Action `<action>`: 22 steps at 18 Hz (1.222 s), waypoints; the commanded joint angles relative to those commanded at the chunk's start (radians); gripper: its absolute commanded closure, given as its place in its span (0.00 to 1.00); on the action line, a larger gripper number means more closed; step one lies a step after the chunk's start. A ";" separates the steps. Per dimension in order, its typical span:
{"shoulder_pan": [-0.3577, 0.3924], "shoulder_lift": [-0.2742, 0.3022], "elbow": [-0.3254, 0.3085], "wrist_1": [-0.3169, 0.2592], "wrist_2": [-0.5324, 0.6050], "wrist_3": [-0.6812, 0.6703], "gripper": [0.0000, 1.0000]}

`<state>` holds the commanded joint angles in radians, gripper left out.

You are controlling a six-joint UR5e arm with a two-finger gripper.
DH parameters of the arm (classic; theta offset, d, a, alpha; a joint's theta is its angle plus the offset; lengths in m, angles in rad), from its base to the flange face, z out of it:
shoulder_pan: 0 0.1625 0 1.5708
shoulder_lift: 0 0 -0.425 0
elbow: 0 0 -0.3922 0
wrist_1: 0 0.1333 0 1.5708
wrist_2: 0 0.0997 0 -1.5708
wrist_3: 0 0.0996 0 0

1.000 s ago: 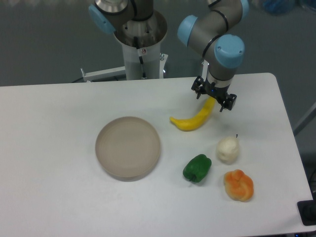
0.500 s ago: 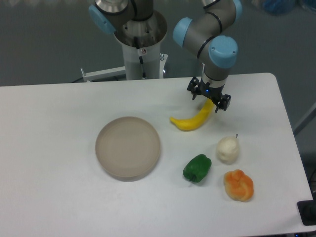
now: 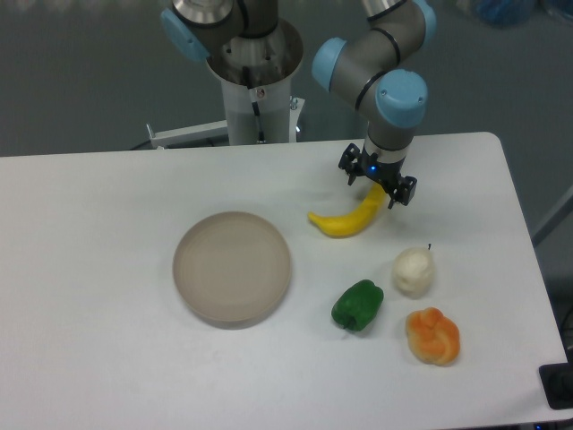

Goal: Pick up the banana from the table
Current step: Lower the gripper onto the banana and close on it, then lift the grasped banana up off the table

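The bright yellow curved banana (image 3: 347, 219) lies on the white table (image 3: 107, 206), right of the round plate. My gripper (image 3: 377, 184) is directly over the banana's upper right end. Its two black fingers stand apart, one on each side of that end, so the gripper is open around it. The banana still rests on the table. Its tip is partly hidden under the gripper.
A round beige plate (image 3: 232, 266) sits left of the banana. In front of the banana are a green pepper (image 3: 357, 305), a white pear-like fruit (image 3: 413, 270) and a lumpy orange fruit (image 3: 432, 336). The robot's base column (image 3: 255, 90) stands at the table's back edge.
My gripper has shifted slightly left and settled over the banana's upper end. The banana and the other objects have not moved.
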<state>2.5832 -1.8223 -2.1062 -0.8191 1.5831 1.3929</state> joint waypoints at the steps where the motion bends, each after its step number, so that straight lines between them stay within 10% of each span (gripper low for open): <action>1: 0.000 -0.003 0.000 0.002 0.000 0.000 0.00; 6: -0.003 -0.018 0.006 0.014 0.000 -0.003 0.01; 12: 0.005 -0.028 0.017 0.014 0.000 -0.002 0.63; 22: 0.006 -0.022 0.072 0.006 0.000 0.003 0.66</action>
<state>2.5894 -1.8439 -2.0342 -0.8130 1.5831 1.3959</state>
